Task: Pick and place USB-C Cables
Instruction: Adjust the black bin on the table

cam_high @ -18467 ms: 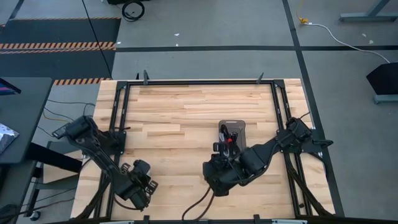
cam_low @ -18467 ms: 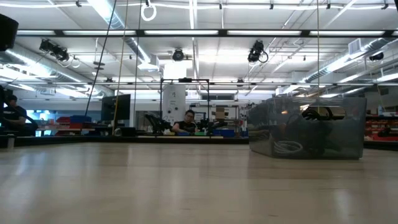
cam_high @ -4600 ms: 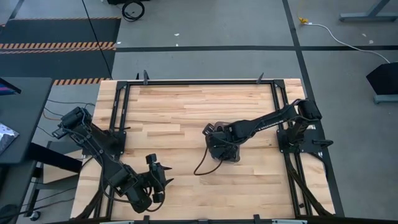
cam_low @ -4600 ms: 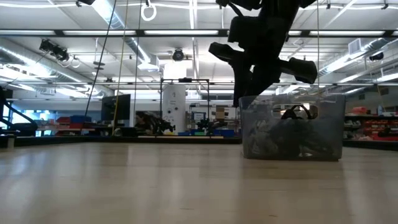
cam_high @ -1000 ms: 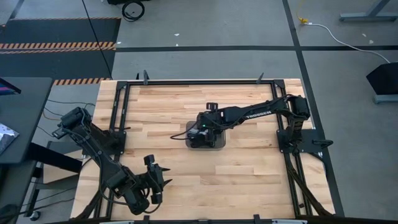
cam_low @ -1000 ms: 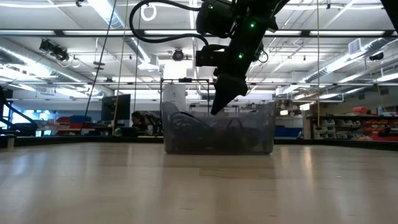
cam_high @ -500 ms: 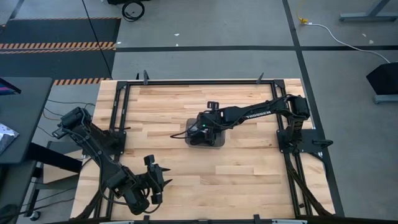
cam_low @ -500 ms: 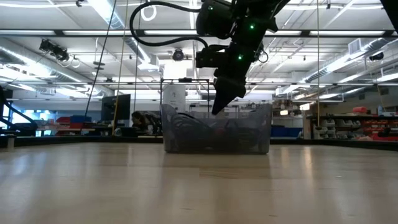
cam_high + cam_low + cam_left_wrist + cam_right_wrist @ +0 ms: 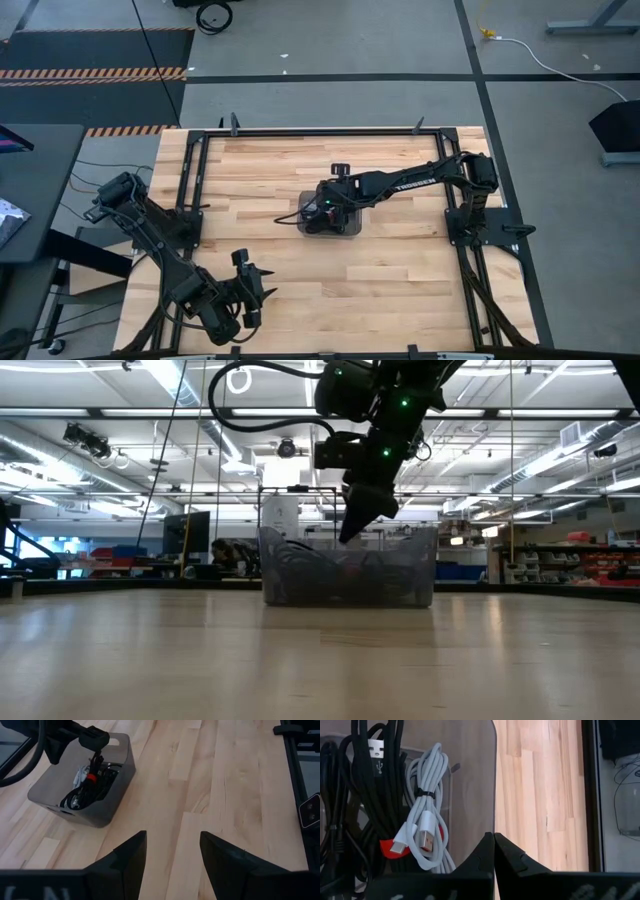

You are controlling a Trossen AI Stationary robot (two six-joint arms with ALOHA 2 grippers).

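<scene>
The tray (image 9: 348, 227) has been nudged slightly left mid-frame by the right gripper (image 9: 493, 845), fingers pressed together, so the cables (image 9: 422, 815) could get snagged.

You get bright, even light from long ceiling strip lights (image 9: 250, 412); the pale wooden table top (image 9: 300, 660) shows soft sheen, faint shadows, and the right wrist's dark fingertips (image 9: 492, 851) blur close up.
</scene>
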